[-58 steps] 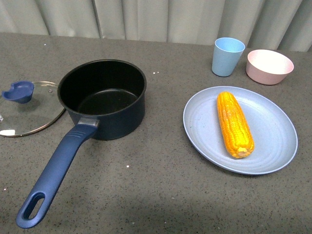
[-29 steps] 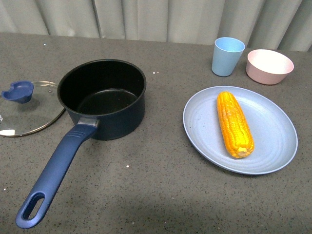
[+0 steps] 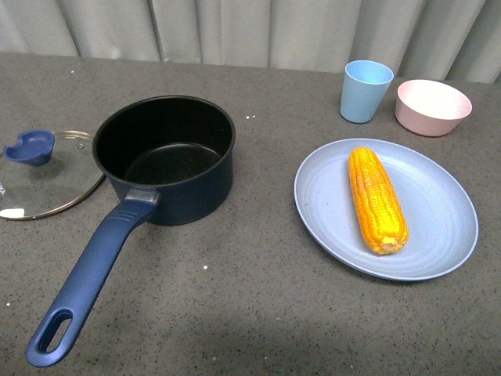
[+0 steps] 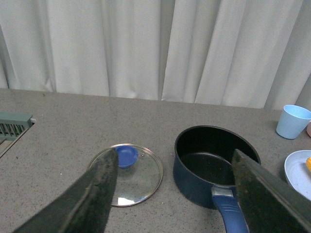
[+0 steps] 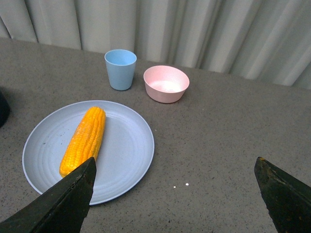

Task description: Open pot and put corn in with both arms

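Readable text: none in any view.
Glass lid (image 3: 48, 178): small white patch (image 3: 11, 212) near the rim, on the table-side edge closest to the camera in the front view; too small to read.
Same patch, left wrist view (image 4: 121, 200): pale blur, no letters or numbers made out.

Rim of lid (image 3: 63, 180) partly outside front view

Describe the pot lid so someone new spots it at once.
On the grey table, find the dark navy pot with the long blue handle. Just left of it, lying flat and apart from it, is the lid. It is the only clear glass disc, with a blue knob on top.
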### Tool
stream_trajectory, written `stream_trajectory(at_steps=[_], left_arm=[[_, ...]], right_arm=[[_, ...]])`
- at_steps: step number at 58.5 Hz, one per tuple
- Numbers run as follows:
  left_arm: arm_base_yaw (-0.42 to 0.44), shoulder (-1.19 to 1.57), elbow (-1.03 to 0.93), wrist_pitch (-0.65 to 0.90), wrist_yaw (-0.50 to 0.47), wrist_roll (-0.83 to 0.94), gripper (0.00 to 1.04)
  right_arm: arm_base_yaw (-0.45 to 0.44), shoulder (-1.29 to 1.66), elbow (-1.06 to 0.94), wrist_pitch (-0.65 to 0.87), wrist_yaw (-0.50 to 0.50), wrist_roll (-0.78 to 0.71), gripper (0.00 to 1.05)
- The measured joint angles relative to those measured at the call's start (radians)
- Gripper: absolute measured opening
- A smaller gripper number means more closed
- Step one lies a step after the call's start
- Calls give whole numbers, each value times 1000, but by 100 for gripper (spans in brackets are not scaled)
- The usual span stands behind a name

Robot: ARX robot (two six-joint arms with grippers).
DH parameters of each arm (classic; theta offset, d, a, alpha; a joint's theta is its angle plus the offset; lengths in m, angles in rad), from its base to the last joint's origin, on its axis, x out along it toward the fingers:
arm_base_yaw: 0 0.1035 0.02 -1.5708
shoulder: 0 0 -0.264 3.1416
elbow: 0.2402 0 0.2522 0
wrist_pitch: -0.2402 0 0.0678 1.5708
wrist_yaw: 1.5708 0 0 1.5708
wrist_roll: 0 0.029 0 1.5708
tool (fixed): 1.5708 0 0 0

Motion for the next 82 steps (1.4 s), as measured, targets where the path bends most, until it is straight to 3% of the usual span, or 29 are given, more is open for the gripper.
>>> stream_trajectory(at_steps=[8,10,31,54,75,82], left_arm=[[0,0,0,0,0,0,98],[0,0,0,0,0,2,100],[0,0,0,0,0,3,98],[0,0,0,0,0,3,98],[0,0,0,0,0,2,98],[0,0,0,0,0,2,98]], right_arm=[[30,484,124,208,22,10,95],[39,600,158,220,23,25,95],[175,1194,495,145,19,191,95],[256,1426,743,20,26,347,95],[297,1557,855,-66,60,398,95],[305,1573,867,-74,63,401,79]])
